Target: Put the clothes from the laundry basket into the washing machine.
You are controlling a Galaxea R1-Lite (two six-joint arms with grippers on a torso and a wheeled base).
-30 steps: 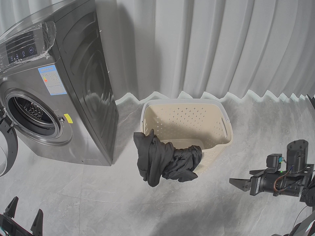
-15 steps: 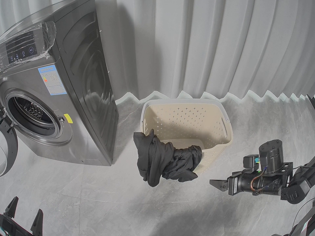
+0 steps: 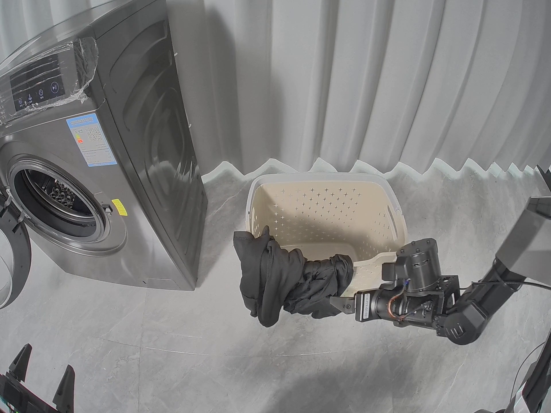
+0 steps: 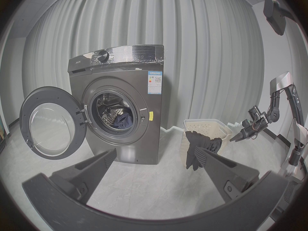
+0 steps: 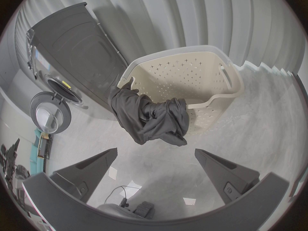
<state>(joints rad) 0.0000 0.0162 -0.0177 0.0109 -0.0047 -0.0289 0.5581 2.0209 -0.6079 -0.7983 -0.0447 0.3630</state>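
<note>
A dark grey garment (image 3: pixel 287 279) (image 5: pixel 147 117) hangs over the front rim of the cream laundry basket (image 3: pixel 379 202) (image 5: pixel 192 77) and droops down its outer wall. My right gripper (image 3: pixel 338 304) (image 5: pixel 155 149) is open, level with the garment's right end and just short of it, nothing between its fingers. The grey washing machine (image 3: pixel 138 144) (image 4: pixel 118 113) stands to the left with its round door (image 4: pixel 51 122) swung open. A blue cloth (image 4: pixel 123 121) lies in the drum. My left gripper (image 3: pixel 47 359) (image 4: pixel 155 149) is open, low at the near left.
White pleated curtains (image 3: pixel 356 70) close off the back behind the basket and machine. Bare grey floor (image 3: pixel 189 339) lies between the machine and the basket. The open door (image 3: pixel 11 259) juts out at the far left.
My right arm has swung left across the floor, from well right of the basket to the hanging garment's right end. The left gripper and the garment have stayed put.
</note>
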